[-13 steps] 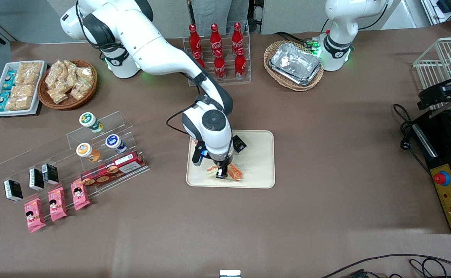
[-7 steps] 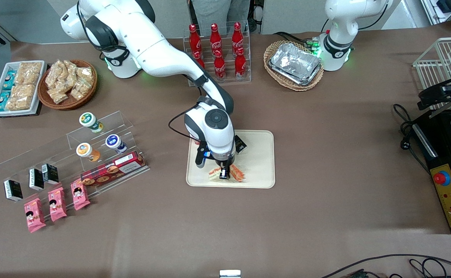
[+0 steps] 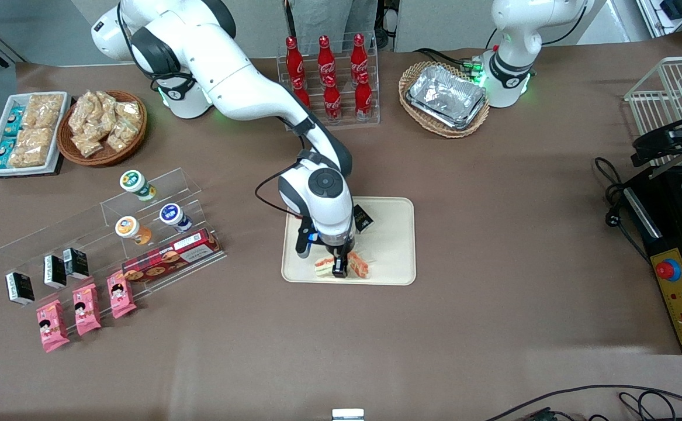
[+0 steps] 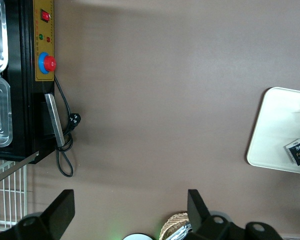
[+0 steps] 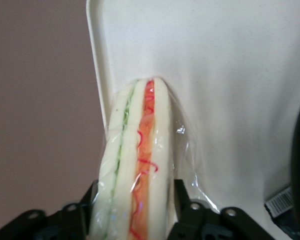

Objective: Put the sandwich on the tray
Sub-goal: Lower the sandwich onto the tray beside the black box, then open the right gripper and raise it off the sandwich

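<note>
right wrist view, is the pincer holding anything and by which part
Not firmly: the pincer is opening around the sandwich, one finger on each outer bread face at its wide end, over the tray.

The gripper stands low over the tray near the rim closest to the front camera, its fingers opening around the sandwich, which fills the space under it. A small black box lies on the tray just farther from the camera than the gripper and blocks a low pass there. Toward the parked arm's end the tray floor is bare, and the brown table past it is open.
</note>
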Motion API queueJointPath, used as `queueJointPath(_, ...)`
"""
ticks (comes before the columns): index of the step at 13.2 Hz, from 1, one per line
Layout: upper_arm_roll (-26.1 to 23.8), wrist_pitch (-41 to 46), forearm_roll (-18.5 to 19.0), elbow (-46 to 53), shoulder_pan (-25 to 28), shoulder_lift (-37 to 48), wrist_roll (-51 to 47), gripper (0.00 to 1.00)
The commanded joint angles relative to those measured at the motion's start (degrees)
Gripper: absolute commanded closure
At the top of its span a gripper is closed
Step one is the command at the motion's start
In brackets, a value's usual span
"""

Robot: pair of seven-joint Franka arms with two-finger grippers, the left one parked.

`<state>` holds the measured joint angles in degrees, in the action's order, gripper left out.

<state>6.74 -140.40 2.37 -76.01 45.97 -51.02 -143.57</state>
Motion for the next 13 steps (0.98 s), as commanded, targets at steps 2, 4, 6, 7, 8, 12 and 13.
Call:
queueJointPath(2,0.1,-1.0,1.1,2.2,-0.5,-2.1,0.0,0.00)
queueJointPath(4,0.1,-1.0,1.1,2.1,-0.4,-2.0,-0.1,0.00)
queueJointPath(6,0.1,-0.6,1.1,2.1,-0.4,-1.5,0.0,0.00)
queueJointPath(7,0.1,-0.3,1.1,2.0,-0.4,-0.6,0.1,0.00)
queueJointPath(8,0.1,0.0,1.1,1.6,-0.4,0.7,0.2,0.00)
queueJointPath(12,-0.4,7.7,0.4,0.8,-0.4,5.8,3.7,0.00)
queueJointPath(13,-0.5,10.2,0.2,0.7,-0.4,7.4,6.3,0.00)
